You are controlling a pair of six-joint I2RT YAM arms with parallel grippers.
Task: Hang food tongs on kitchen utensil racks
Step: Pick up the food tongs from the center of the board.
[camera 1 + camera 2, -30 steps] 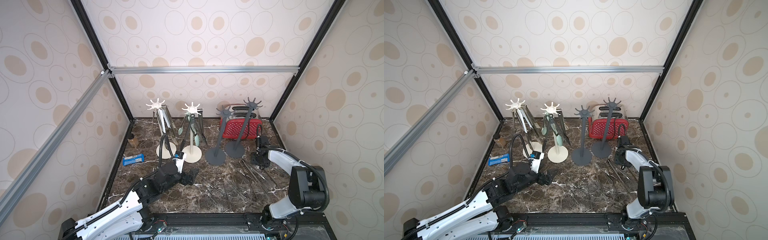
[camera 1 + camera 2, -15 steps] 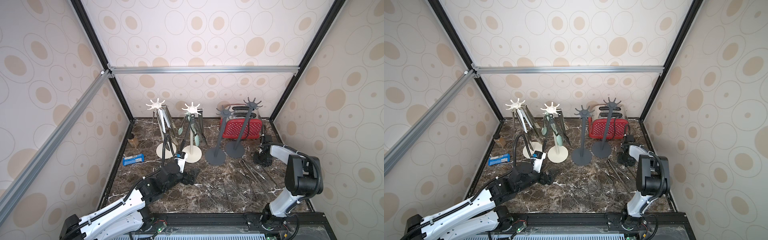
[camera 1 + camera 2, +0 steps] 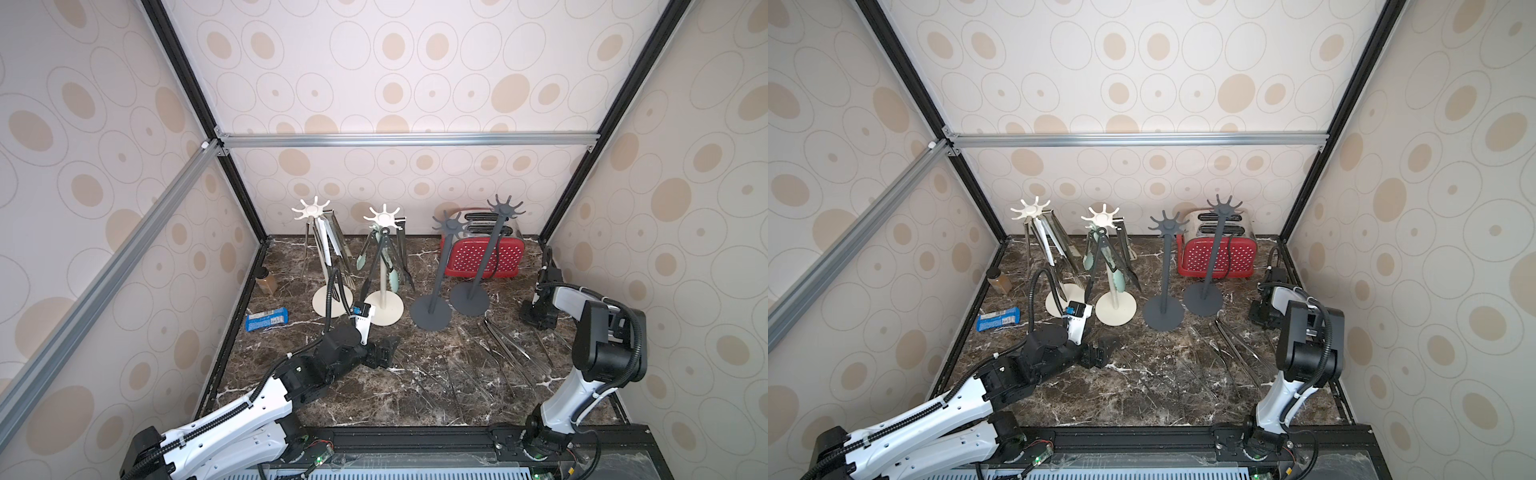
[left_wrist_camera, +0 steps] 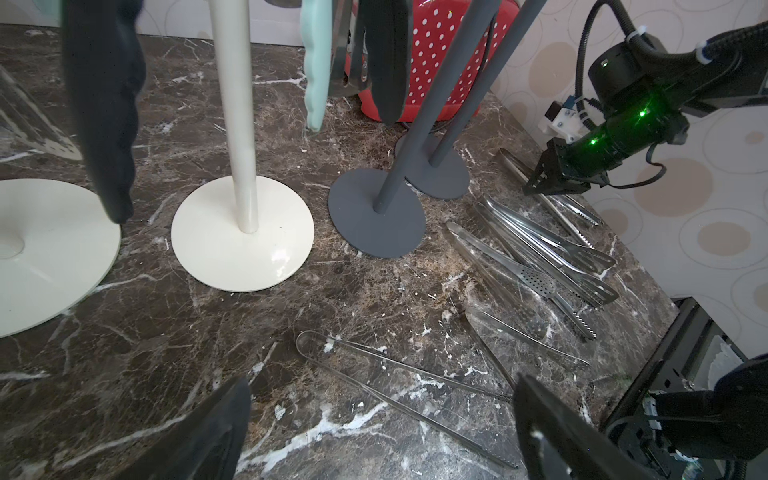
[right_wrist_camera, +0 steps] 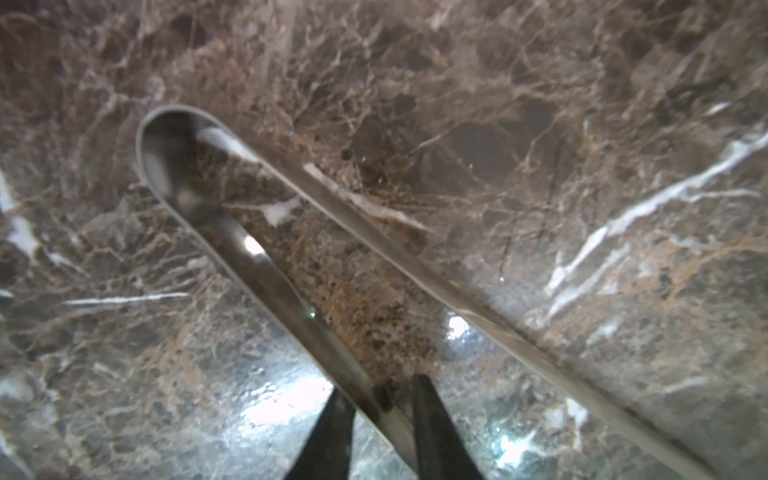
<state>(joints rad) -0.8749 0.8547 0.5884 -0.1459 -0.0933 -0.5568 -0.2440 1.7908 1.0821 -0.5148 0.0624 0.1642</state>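
left gripper [image 4: 380,390]: raised, jaws wide; right gripper [image 5: 379,390]: pointing down, jaws narrow

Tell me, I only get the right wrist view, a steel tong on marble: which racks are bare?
Observer: Both grey ones. The nearer grey rack and the farther grey rack hold nothing.
Operator: Where's the left hand?
Observer: The left hand is open, well above the marble, in front of a white rack.
Operator: More loose tongs?
Observer: Yes, several steel tongs lie in front of the grey racks.
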